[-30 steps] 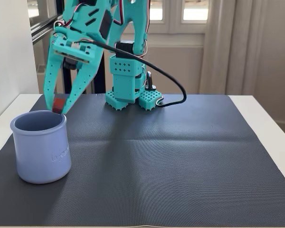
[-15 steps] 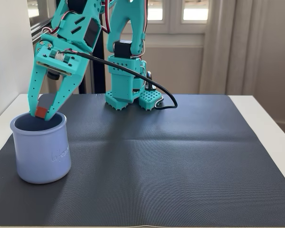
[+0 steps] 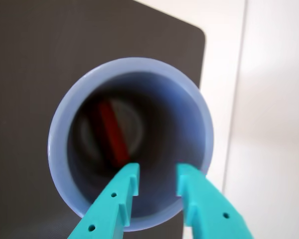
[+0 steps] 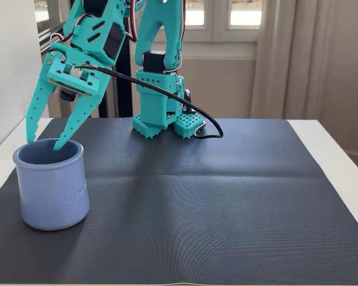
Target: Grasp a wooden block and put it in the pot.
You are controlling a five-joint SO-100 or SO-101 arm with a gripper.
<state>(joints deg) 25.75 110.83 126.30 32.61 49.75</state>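
Note:
The lavender-blue pot (image 4: 51,187) stands at the front left of the dark mat in the fixed view. In the wrist view I look down into the pot (image 3: 57,134). The reddish-brown wooden block (image 3: 114,132) lies inside it, blurred, leaning across the bottom. My teal gripper (image 4: 45,143) hovers just above the pot's far rim with its fingertips at rim height. In the wrist view the gripper (image 3: 157,179) is open and empty, its two fingers spread over the pot's mouth.
The dark ribbed mat (image 4: 215,202) covers most of the white table (image 4: 346,161). The arm's teal base (image 4: 161,122) stands at the mat's back edge, with a black cable (image 4: 197,113) looping beside it. A wall is close on the left of the fixed view.

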